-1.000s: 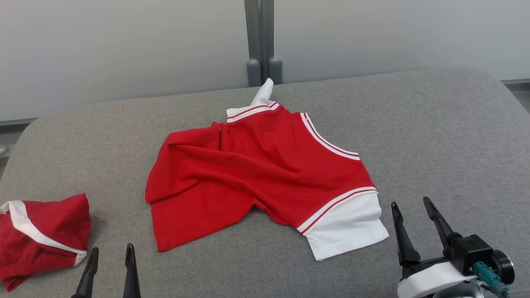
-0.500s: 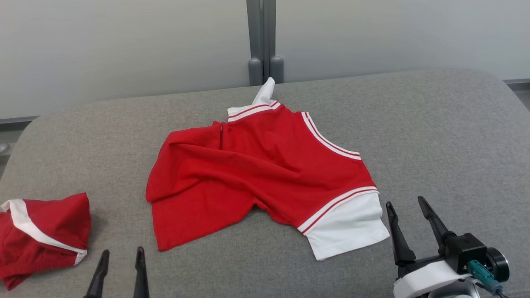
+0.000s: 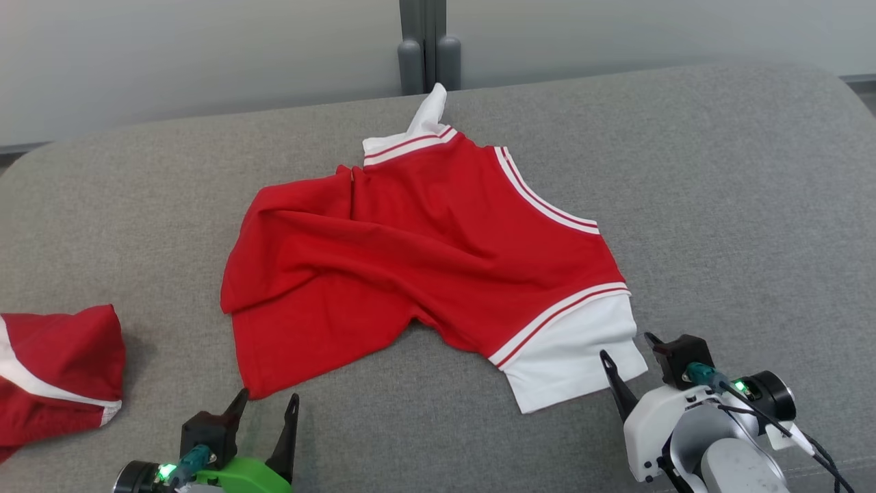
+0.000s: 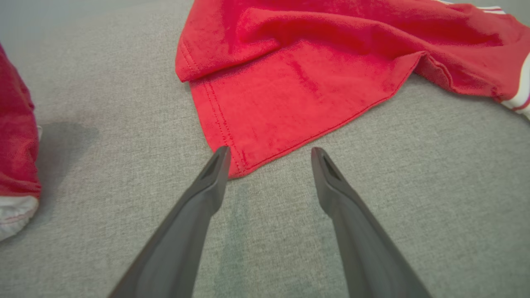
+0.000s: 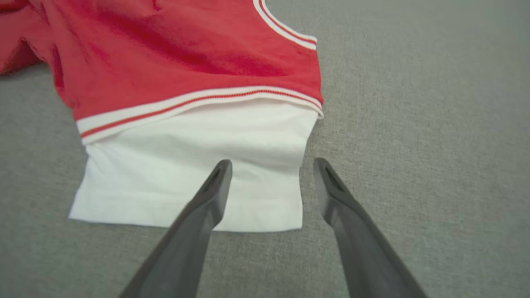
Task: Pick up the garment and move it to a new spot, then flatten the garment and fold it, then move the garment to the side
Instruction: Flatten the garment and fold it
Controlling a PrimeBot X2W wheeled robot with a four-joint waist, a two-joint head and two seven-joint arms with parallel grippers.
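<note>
1. Near the front edge of the grey cushion point(image 3: 718, 205), both grippers have closed in on the garment point(image 3: 424, 253) over the last second. The head camera has tipped down too, so part of the shift is its own.
2. Left gripper point(image 3: 268, 400): jaws apart, tips at the red hem corner point(image 4: 236, 171). Right gripper point(image 3: 626, 346): jaws apart, straddling the white sleeve point(image 5: 198, 174) at its side edge. Neither holds cloth.
3. Reading: the pick-up looks about to begin; nothing is moved, flattened or folded yet.
4. Garment lies rumpled mid-cushion, one white tip toward the far edge.
5. Count: two grippers; two garments, the task shirt plus a second red-and-white piece point(image 3: 55, 370) at the left edge; two grey posts point(image 3: 424, 58) behind the far edge.
</note>
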